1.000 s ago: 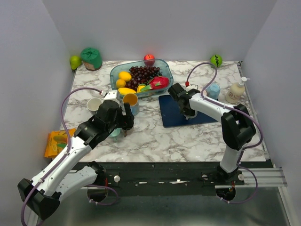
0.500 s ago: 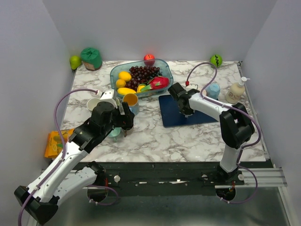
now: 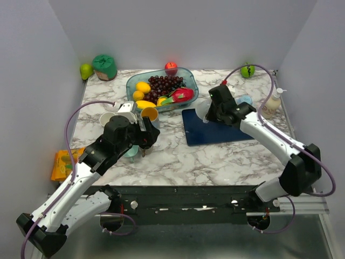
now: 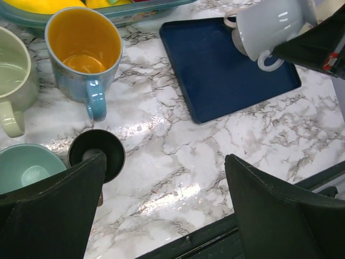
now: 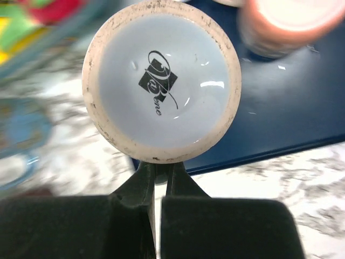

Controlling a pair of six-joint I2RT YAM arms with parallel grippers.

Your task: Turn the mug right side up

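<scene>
My right gripper (image 5: 160, 171) is pinched narrow on the mug (image 5: 161, 81), fingers nearly together at six o'clock of its base. Whether they have the handle or the wall, I can't tell; the body hides it. The stamped underside faces straight at my wrist camera, so it's not upright yet. A grip at the side like this should leave my wrist free to roll it over.

The mug hangs in the air, clear of the navy tray (image 3: 215, 135), over its eleven o'clock corner from overhead. My left gripper (image 4: 164, 183) hangs spread wide, holding nothing, high over the marble table (image 4: 178, 135) at about eight o'clock of the tray. That's out of the way, I reckon.

Room now: the tray's near part is bare, a good landing. Watch the fruit tub (image 3: 161, 86) at ten o'clock, and a blurred pinkish cup (image 5: 291, 21) just beside at two o'clock. The blue mug (image 4: 83, 54) sits well apart.
</scene>
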